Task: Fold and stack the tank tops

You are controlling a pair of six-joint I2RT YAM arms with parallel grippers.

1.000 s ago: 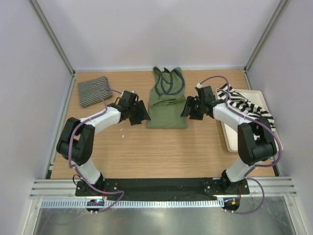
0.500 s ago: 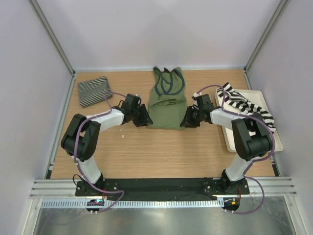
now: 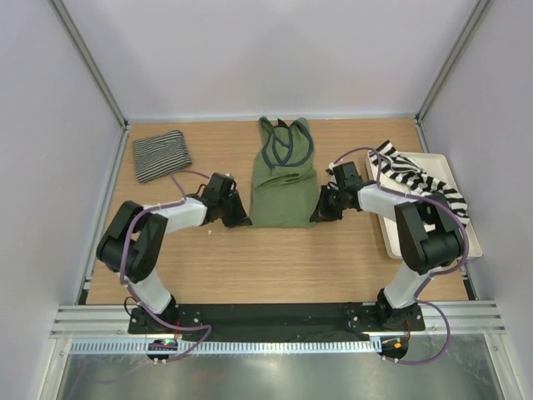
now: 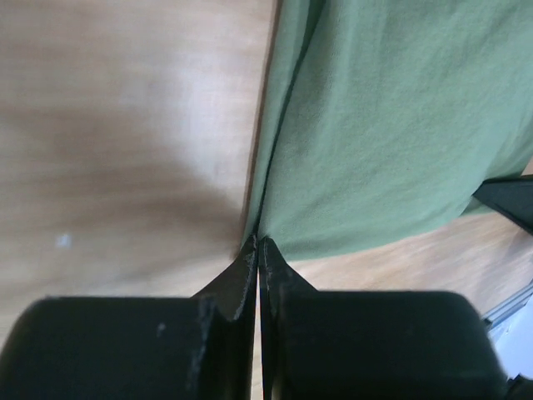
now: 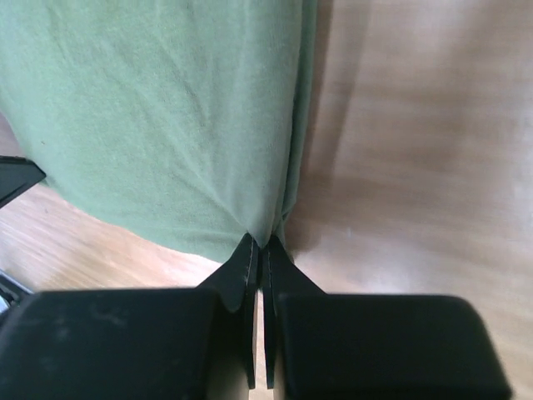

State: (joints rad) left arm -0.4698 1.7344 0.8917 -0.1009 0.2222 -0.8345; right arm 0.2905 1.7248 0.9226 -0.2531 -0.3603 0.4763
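Observation:
The olive green tank top (image 3: 283, 179) lies lengthwise in the middle of the table, straps at the far end. My left gripper (image 3: 246, 220) is shut on its near left corner (image 4: 275, 225), and my right gripper (image 3: 316, 217) is shut on its near right corner (image 5: 266, 225). Each wrist view shows green cloth pinched between black fingertips (image 4: 258, 243) (image 5: 261, 242). A folded pinstriped tank top (image 3: 161, 155) rests at the far left. The broad-striped tank top (image 3: 416, 177) is crumpled over the tray at the right.
A cream rectangular tray (image 3: 444, 165) sits against the right wall, under the striped cloth. White enclosure walls close in the table on three sides. Bare wood (image 3: 275, 262) lies between the green top and the arm bases.
Both grippers moved down toward the near corners of the green top and went from open to shut on the cloth. The hem has pulled in slightly.

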